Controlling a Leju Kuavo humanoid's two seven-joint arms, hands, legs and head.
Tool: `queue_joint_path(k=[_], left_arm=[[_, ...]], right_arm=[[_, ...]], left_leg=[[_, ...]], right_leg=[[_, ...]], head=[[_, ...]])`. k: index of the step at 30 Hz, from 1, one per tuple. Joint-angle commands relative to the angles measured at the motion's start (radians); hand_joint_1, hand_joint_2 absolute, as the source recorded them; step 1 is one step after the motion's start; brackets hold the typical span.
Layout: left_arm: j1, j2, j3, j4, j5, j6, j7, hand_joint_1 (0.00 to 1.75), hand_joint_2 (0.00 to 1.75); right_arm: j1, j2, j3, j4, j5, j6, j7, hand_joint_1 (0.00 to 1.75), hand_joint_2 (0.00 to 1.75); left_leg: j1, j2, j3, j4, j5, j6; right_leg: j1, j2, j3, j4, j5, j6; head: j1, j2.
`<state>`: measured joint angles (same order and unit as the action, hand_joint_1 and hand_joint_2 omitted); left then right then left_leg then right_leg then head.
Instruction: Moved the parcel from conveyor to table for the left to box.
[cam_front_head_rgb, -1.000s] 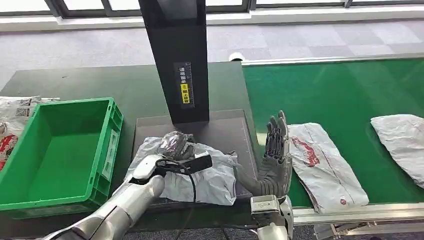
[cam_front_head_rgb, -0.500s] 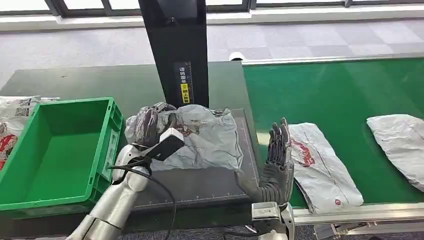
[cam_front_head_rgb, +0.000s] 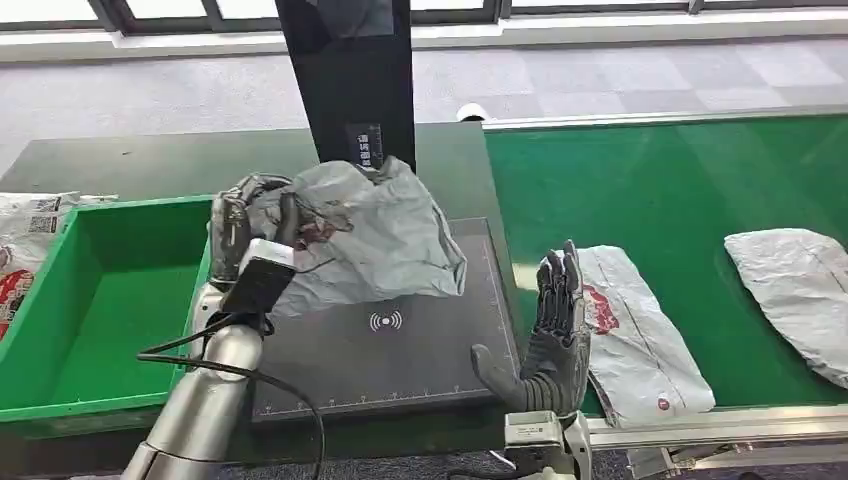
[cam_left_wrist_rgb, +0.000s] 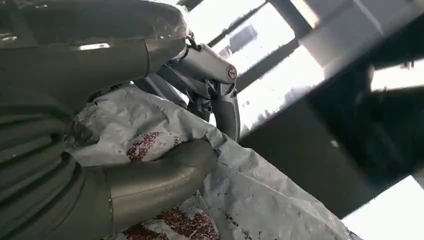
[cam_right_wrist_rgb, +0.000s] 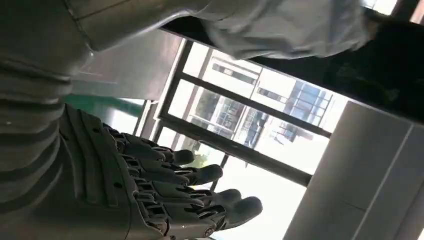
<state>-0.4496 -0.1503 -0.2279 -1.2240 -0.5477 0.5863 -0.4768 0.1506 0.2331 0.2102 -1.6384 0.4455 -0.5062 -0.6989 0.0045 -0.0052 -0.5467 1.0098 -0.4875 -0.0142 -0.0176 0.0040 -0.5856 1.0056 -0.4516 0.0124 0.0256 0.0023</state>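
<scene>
1. Left hand (cam_front_head_rgb: 243, 232) grasps the grey parcel (cam_front_head_rgb: 365, 235) at its crumpled left end, dark fingers wrapped over the top. Parcel is lifted off the surface, hanging above the dark scanning pad (cam_front_head_rgb: 385, 345) and partly over the right rim of the green crate (cam_front_head_rgb: 115, 300). In the left wrist view the thumb (cam_left_wrist_rgb: 150, 175) presses across the parcel (cam_left_wrist_rgb: 250, 195), red print showing beside it.
2. Right hand (cam_front_head_rgb: 553, 335) is released: fingers straight and apart, pointing up, palm facing the pad, holding nothing. It stands at the pad's right edge, just beside the conveyor. Right wrist view shows the same spread fingers (cam_right_wrist_rgb: 200, 175).
3. Black scanner post (cam_front_head_rgb: 350, 80) rises behind the parcel, its yellow label fully hidden.
4. Green conveyor belt (cam_front_head_rgb: 660, 190) to the right carries two more grey bags: one (cam_front_head_rgb: 635, 330) near the right hand, another (cam_front_head_rgb: 800, 290) at the far right edge.
5. More printed bags (cam_front_head_rgb: 25, 240) lie left of the crate on the dark surface (cam_front_head_rgb: 150, 160).
</scene>
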Motion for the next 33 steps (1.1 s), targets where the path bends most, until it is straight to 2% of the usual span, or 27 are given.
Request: queue_joint_path(k=[1, 3, 6, 14, 16, 19, 20, 23, 33], left_arm=[[-0.106, 0.110, 0.366, 0.021, 0.117, 0.007, -0.033, 1.75, 1.75], [-0.127, 0.129, 0.415, 0.096, 0.163, -0.006, -0.066, 1.75, 1.75], [-0.130, 0.131, 0.427, 0.117, 0.177, 0.000, -0.087, 1.75, 1.75], [-0.175, 0.169, 0.505, 0.225, 0.198, 0.033, -0.099, 1.75, 1.75], [-0.208, 0.208, 0.501, 0.331, 0.092, 0.090, -0.055, 1.75, 1.75], [-0.291, 0.234, 0.546, 0.566, 0.115, -0.010, -0.019, 1.75, 1.75], [-0.319, 0.252, 0.523, 0.670, 0.057, 0.001, 0.020, 1.75, 1.75], [-0.354, 0.250, 0.537, 0.807, 0.041, -0.036, 0.062, 1.75, 1.75], [-0.347, 0.237, 0.531, 0.843, 0.023, -0.051, 0.085, 1.75, 1.75]], right_arm=[[0.004, -0.019, 0.019, 0.013, -0.008, 0.005, 0.001, 0.00, 1.75], [0.002, -0.024, 0.026, 0.022, -0.014, 0.001, 0.001, 0.00, 1.75], [0.000, -0.024, 0.027, 0.023, -0.015, 0.000, 0.001, 0.00, 1.75], [-0.019, -0.017, 0.030, 0.043, -0.017, 0.020, 0.001, 0.00, 1.75], [-0.026, -0.020, 0.032, 0.053, -0.023, 0.024, 0.001, 0.00, 1.75], [-0.035, -0.028, 0.034, 0.064, -0.030, 0.024, 0.001, 0.00, 1.75], [-0.035, -0.034, 0.034, 0.064, -0.028, 0.020, 0.001, 0.00, 1.75], [-0.030, -0.047, 0.036, 0.051, -0.033, 0.010, 0.001, 0.00, 1.75], [-0.023, -0.046, 0.034, 0.048, -0.029, 0.008, 0.001, 0.00, 1.75]], left_leg=[[0.001, 0.006, 0.000, -0.001, 0.001, -0.001], [0.002, 0.006, 0.001, -0.002, 0.001, -0.001], [0.002, 0.004, 0.002, -0.002, 0.002, -0.002], [0.002, 0.001, 0.001, -0.001, 0.002, -0.002], [0.003, 0.003, 0.001, -0.001, 0.002, -0.003], [0.002, 0.003, 0.002, -0.002, 0.003, -0.003], [0.002, 0.001, 0.001, -0.002, 0.004, -0.003], [0.002, -0.001, 0.002, -0.002, 0.003, -0.003], [0.003, 0.000, 0.000, -0.001, 0.003, -0.004]], right_leg=[[0.001, 0.005, -0.002, -0.001, 0.002, -0.003], [0.002, 0.005, -0.001, -0.001, 0.002, -0.003], [0.002, 0.003, 0.000, -0.002, 0.002, -0.003], [0.002, 0.001, 0.000, -0.001, 0.002, -0.003], [0.003, 0.003, 0.000, -0.001, 0.003, -0.004], [0.002, 0.002, 0.000, -0.001, 0.003, -0.004], [0.003, 0.000, 0.000, -0.001, 0.003, -0.004], [0.003, -0.001, 0.001, -0.001, 0.002, -0.004], [0.004, 0.000, -0.001, -0.001, 0.003, -0.005]], head=[[0.000, 0.000], [0.000, 0.000], [0.000, 0.000], [0.000, 0.000], [0.000, 0.000], [0.000, 0.000], [0.000, 0.000], [0.000, 0.000], [0.000, 0.000]])
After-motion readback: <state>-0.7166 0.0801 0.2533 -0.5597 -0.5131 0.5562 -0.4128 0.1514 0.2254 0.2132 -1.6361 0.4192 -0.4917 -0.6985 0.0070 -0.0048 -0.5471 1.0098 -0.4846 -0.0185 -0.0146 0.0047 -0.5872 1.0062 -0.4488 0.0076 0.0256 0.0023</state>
